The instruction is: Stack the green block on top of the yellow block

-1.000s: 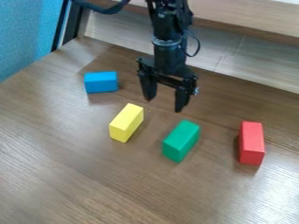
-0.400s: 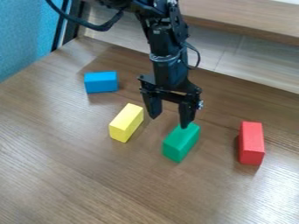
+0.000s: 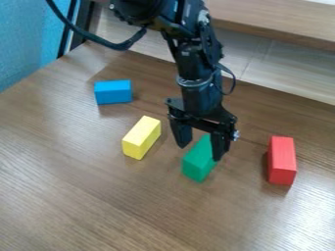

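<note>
Your largest item is the brown wood-grain work surface (image 3: pixel 98 196), which extends across the view. Along its rear edge you have a pale panel (image 3: pixel 281 63), with a wooden ledge (image 3: pixel 281 19) above it. The black robot arm (image 3: pixel 196 68) enters from the top edge and is angled down over the work surface. At the upper left, note the blue panel (image 3: pixel 26 39), bordered by a dark upright frame. The gripper (image 3: pixel 200 152) hangs at the lower end of the arm, pointing down; its two fingers stand wide apart. You find the green block (image 3: pixel 198 162) directly at the gripper, seen partly between the fingers and partly behind the finger on the view's right. You cannot tell from this angle whether either finger touches it. Refer next to the other blocks, all of which rest on the work surface, apart from one another. The red block (image 3: pixel 282 159) is well to the right of the green block, its long side running away from you. The yellow block (image 3: pixel 141 138) is to the left of the gripper, set diagonally. The blue block (image 3: pixel 112 92) is farther back and to the left, lying crosswise.
</note>
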`<state>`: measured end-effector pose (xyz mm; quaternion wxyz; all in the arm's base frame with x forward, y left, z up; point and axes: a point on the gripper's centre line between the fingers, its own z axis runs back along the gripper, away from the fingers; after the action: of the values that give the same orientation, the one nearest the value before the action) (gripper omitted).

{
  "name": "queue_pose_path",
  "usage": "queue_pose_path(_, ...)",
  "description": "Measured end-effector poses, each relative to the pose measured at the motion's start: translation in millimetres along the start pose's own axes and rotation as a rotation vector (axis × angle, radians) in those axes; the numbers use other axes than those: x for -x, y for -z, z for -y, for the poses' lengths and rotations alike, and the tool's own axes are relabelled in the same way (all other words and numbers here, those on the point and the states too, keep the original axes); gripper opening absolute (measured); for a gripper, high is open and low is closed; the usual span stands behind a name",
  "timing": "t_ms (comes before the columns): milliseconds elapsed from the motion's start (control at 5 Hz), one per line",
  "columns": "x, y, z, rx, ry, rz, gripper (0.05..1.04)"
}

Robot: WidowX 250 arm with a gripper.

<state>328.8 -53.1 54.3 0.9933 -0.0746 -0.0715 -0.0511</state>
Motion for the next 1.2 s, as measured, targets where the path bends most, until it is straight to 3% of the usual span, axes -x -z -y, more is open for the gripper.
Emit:
queue_pose_path(200, 1, 5, 5, -0.006, 0.012, -0.007, 0.947)
queue_pose_path(400, 7, 21, 0, -0.035, -0.032, -0.044, 0.662)
queue_pose_path(600, 6, 22, 0, -0.038, -0.042, -0.038, 0.593)
queue_pose_path(1000, 15, 19, -5, -0.06, -0.058, -0.05, 0.593)
queue_pose_path(1200, 17, 1, -13, -0.08, -0.086, -0.021, 0.593)
